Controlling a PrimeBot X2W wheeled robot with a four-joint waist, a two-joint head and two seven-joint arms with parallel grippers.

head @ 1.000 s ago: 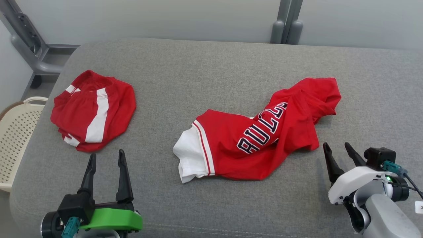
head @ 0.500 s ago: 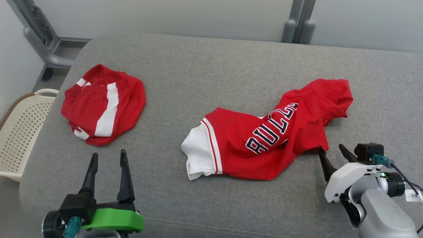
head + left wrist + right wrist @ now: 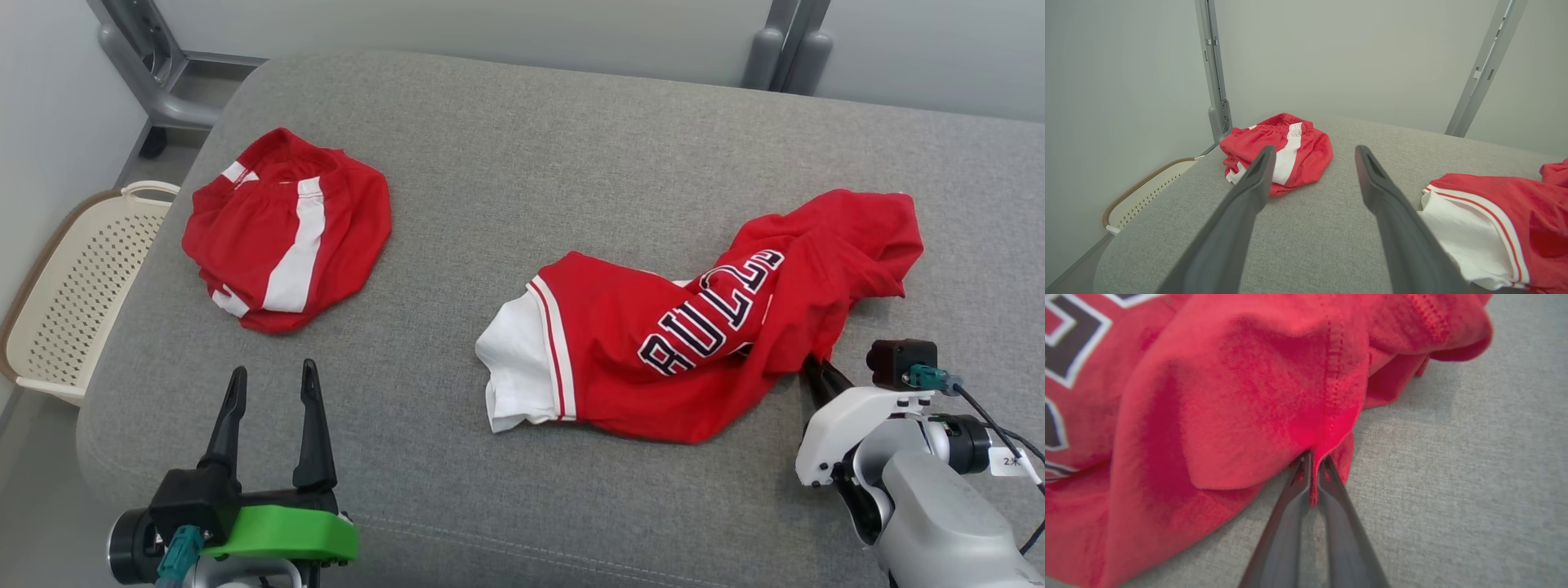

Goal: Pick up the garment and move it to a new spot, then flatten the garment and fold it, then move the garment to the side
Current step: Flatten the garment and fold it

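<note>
One jersey point(image 3: 702, 343), long axis near-left to far-right (crumpled); R tool point(image 3: 1314, 465) pinches edge, L tool point(image 3: 273, 369) agape.

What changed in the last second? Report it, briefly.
The right gripper advanced to the red jersey's near right edge and closed on a fold of it. The left gripper stayed open and idle; the jersey and the folded red shorts lie as before.

From my head camera the tips of my right gripper point(image 3: 1314, 459) are buried under the hem of the red jersey point(image 3: 620, 335), my right wrist view is soft and cuts its lettering off at the left edge, and the cream basket point(image 3: 77, 282) lies at the frame's left side.
</note>
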